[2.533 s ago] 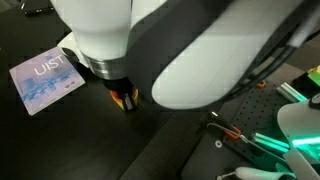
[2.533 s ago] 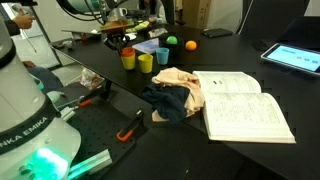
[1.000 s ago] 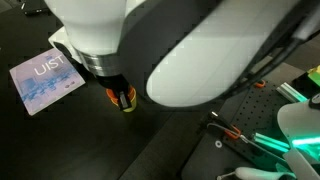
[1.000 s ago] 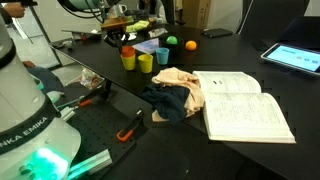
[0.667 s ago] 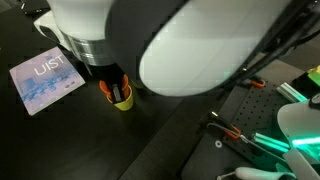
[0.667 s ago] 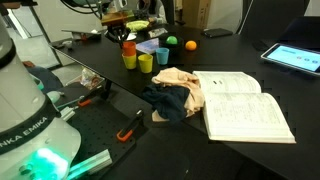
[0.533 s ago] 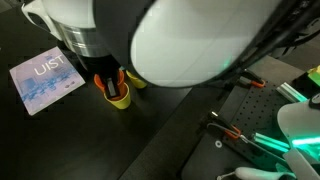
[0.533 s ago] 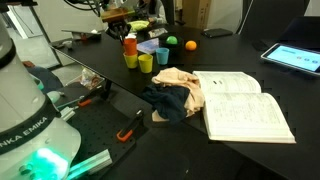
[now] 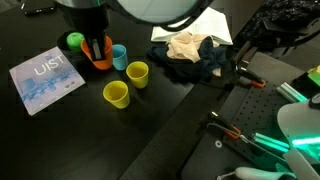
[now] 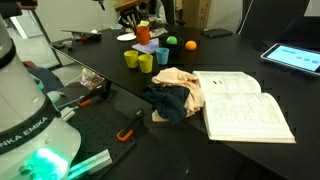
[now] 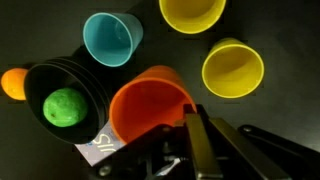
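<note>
The gripper [image 11: 193, 126] is closed tight on the rim of the orange cup [image 11: 150, 104], one finger inside the wall and one outside. In an exterior view the orange cup [image 10: 144, 34] hangs under the claw, seemingly raised above the black table [image 10: 230, 50]. In the wrist view, the cup's inside shows only bare orange plastic.

Just beside the orange cup sits a dark bowl [image 11: 38, 82] with a green ball [image 11: 61, 107] lying in it. Close on another side of the orange cup stands the blue cup [image 11: 110, 37], upright, open and bare inside. A little farther from the orange cup is the nearer yellow cup [image 11: 233, 68], and past that the farther yellow cup [image 11: 192, 12]; both are upright with nothing showing in them. An orange ball [image 11: 9, 82] lies loose on the table beyond the bowl.

A printed card [image 9: 45, 78] lies flat near the orange cup, apart from it. Well away from the orange cup, a heap of cloths [image 9: 195, 50] is bunched beside an open book [image 10: 245, 105], and farthest off a tablet [image 10: 295, 57] rests on the table
</note>
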